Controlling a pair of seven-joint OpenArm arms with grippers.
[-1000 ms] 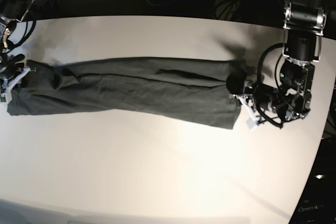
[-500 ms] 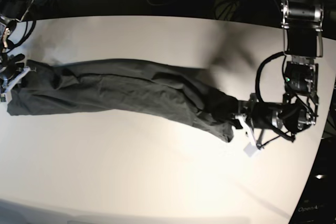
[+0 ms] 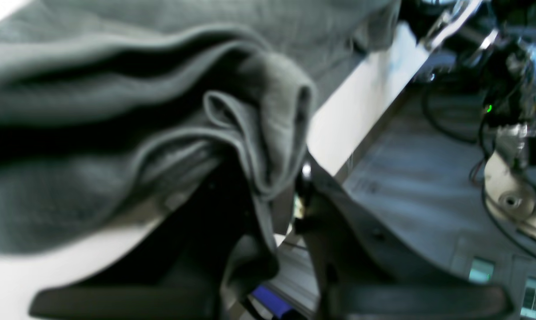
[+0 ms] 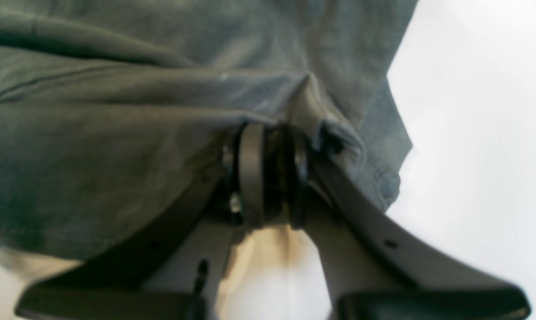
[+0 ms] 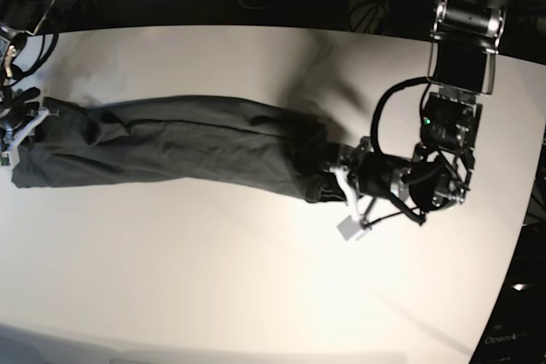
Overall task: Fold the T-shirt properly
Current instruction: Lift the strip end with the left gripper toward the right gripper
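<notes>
T-shirt (image 5: 171,147) is lying as a long narrow band across the white worktop (image 5: 256,296), stretching between the two pincers. The left pincer (image 5: 337,178) is clamping one end, bunched and lifted just ahead of its jaws; the right pincer (image 4: 268,173) is pinching the opposite end flat. Judging by this, the end-over-end fold is underway; next, the left pincer needs to be carrying its end over toward the right pincer.

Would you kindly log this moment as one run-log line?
T-shirt: long band on table | left gripper: shut on T-shirt end, lifted | right gripper: shut on opposite end | fold: not yet done
</notes>
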